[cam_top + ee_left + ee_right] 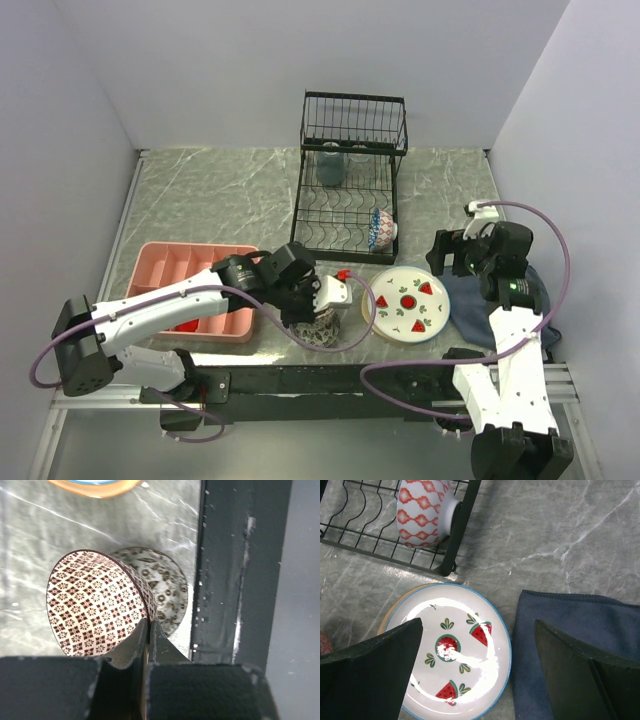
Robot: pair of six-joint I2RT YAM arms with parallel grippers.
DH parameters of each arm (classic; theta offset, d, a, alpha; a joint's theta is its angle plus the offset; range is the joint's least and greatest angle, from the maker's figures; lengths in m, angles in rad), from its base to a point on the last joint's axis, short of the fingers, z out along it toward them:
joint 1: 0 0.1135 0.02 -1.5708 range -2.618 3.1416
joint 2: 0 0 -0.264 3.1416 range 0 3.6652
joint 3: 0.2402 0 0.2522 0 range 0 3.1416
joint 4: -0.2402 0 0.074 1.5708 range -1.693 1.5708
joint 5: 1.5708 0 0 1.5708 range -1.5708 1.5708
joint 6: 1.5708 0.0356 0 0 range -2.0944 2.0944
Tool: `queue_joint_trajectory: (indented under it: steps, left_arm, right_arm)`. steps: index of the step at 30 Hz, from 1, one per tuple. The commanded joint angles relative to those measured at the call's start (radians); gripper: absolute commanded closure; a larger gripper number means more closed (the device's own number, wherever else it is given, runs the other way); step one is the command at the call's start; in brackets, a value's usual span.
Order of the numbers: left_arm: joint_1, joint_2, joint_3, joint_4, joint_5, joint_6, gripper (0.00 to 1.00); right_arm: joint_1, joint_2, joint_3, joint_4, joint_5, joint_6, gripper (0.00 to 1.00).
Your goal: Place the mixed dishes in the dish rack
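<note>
We saw the left gripper (148, 630) clamped on the patterned bowl's (95, 605) rim; the right gripper (477, 672) gaped above the watermelon plate (455, 645).

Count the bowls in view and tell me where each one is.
3. One red-patterned bowl stands on edge in the dish rack. The brown-patterned bowl is gripped by the left gripper, lifted over another patterned bowl on the table's near edge. More could be hidden.
</note>
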Motion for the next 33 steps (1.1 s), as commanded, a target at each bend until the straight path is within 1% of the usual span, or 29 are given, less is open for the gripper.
queue_joint_trajectory:
  steps: [1,7,12,15,20,21,25,28,33]
  left_arm:
    - [0.035,-0.038,0.086,0.022,-0.021,0.04,0.99]
    - [0.056,-0.012,0.131,0.062,-0.064,0.084,0.99]
    - [0.059,0.045,0.143,0.151,-0.147,0.156,0.99]
    - [0.061,0.085,0.14,0.199,-0.156,0.192,0.99]
    - [0.055,0.148,0.122,0.308,-0.176,0.169,0.99]
    - [0.053,0.154,0.096,0.36,-0.184,0.167,0.99]
    - [0.049,0.197,0.057,0.457,-0.22,0.163,0.99]
    - [0.047,0.226,0.056,0.47,-0.211,0.153,0.99]
    - [0.013,0.25,0.031,0.5,-0.196,0.127,0.99]
  right_arm:
    - [-0.008,0.025,0.081,0.029,0.0,-0.013,0.0]
    - [-0.008,0.039,0.095,0.029,0.011,-0.014,0.0]
    - [-0.017,0.018,0.076,0.036,0.029,-0.022,0.0]
    - [-0.028,0.005,0.058,0.036,0.029,-0.022,0.0]
    - [-0.037,-0.008,0.041,0.029,0.043,-0.04,0.0]
    - [-0.038,-0.01,0.041,0.023,0.049,-0.044,0.0]
    - [-0.038,-0.022,0.027,0.018,0.063,-0.057,0.0]
    - [-0.04,-0.033,0.012,0.018,0.064,-0.057,0.0]
    - [-0.041,-0.041,-0.008,0.012,0.064,-0.064,0.0]
